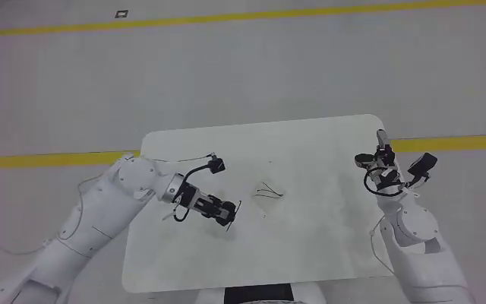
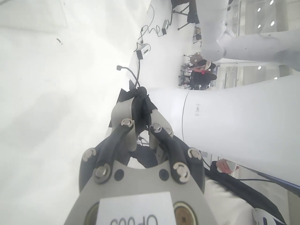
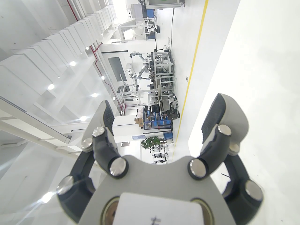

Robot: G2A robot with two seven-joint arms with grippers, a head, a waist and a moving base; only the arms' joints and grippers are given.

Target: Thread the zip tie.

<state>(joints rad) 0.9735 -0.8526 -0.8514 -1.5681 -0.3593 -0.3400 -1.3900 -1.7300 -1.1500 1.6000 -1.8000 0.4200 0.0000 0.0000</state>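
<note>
**Left gripper pinches the zip tie; a bag lies just ahead**

Closest to us, at the base of the left gripper point(image 2: 140, 94), sits a white label point(image 2: 133, 208). Its dark print is cut off at the edge, so we can make out only part of it. The gripper's two fingers are pressed together. At their black tips they pinch the zip tie point(image 2: 119, 67), a thin black strip that curves away from the tips and ends in a small square head.

From above, we see this gripper point(image 1: 230, 213) held well above the table point(image 1: 319, 235), with the zip tie point(image 1: 239, 204) showing as a fine dark line at its tips.

Ahead of those tips and a little to one side, a clear bag point(image 1: 267, 194) lies flat on the table, near the gripper but not touching it. Inside it we see a few thin dark strips, too fine for us to say more. In the left wrist view the bag point(image 2: 28, 8) is a pale, glossy sheet beyond the fingers.

Well past the bag, across the table from the left gripper, the right gripper point(image 1: 373, 152) is at the table's edge. Its fingers are spread wide, with the ribbed black pads point(image 3: 212, 115) facing each other across the gap point(image 3: 164, 111). Its base also bears a white label point(image 3: 159, 211), but too little of the print shows for us to read it.

Farthest off, beyond the right gripper, a yellow line point(image 3: 199, 36) runs along the floor.
</note>
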